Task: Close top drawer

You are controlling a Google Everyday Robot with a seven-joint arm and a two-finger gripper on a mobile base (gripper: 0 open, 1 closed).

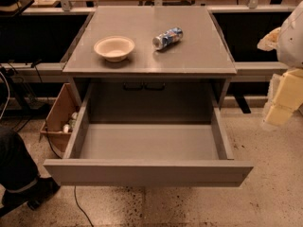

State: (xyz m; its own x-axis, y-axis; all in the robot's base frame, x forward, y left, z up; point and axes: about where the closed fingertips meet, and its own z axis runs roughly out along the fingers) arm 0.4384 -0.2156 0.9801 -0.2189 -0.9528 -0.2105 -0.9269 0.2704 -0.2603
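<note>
The wide grey metal top drawer (147,171) stands pulled far out of the grey metal table (199,56), its plain flat front nearest the camera and hanging over the speckled floor (265,197). The drawer's grey bottom and both side walls are in full view. On the table sits a shallow cream-coloured round bowl (114,48), upright, towards the left. Near it to the right, and apart from it, a crumpled blue-and-silver drinks can (167,38) lies on its side. The robot's hand (279,109), pale yellow and blocky below a white arm, hangs at the right edge of the view. It is beside the table's right front corner, well apart from the drawer and touching nothing that can be seen. Whether the hand is apart or together cannot be told. Left of the drawer a brown cardboard box (57,112) leans on the floor with small items inside. A dark-trousered leg (16,167) shows at the lower left.
</note>
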